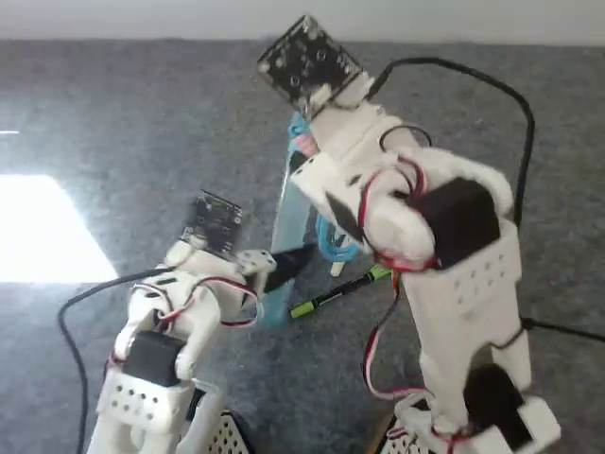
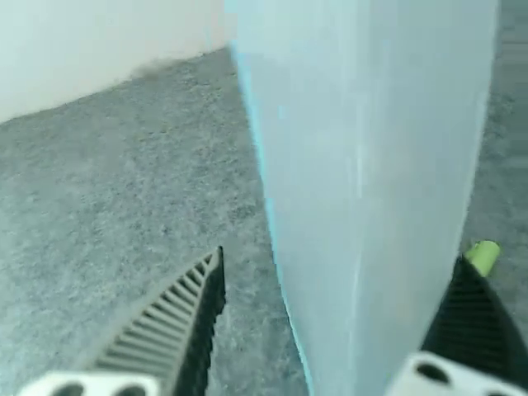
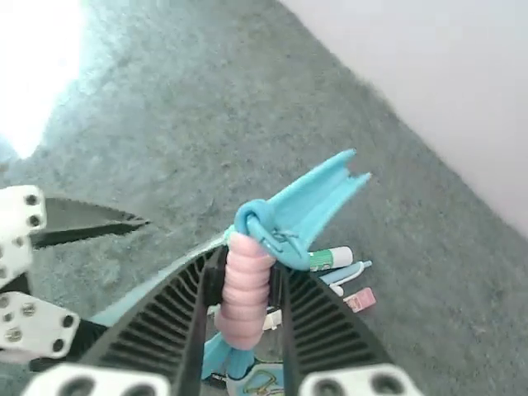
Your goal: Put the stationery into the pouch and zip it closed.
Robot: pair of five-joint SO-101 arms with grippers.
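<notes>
A translucent light-blue pouch (image 1: pixel 284 213) is lifted on edge above the grey mat. My right gripper (image 1: pixel 304 156) is at its far end, shut on the pink zipper pull (image 3: pixel 243 289); the pouch's cyan end (image 3: pixel 305 206) sticks out past the fingers (image 3: pixel 186 322). Small stationery pieces (image 3: pixel 338 260) show just beyond the pull. My left gripper (image 1: pixel 284 270) is at the pouch's near end, open, with the pouch wall (image 2: pixel 371 165) standing between its fingers (image 2: pixel 194 318). A green-and-black pen (image 1: pixel 342 288) lies on the mat beside the pouch, and its green tip (image 2: pixel 483 256) peeks past one finger.
The grey mat (image 1: pixel 142 123) covers the table, with a bright glare patch (image 1: pixel 38 227) at the left. A black cable (image 1: pixel 492 90) arcs over the right arm. A white wall edges the far side.
</notes>
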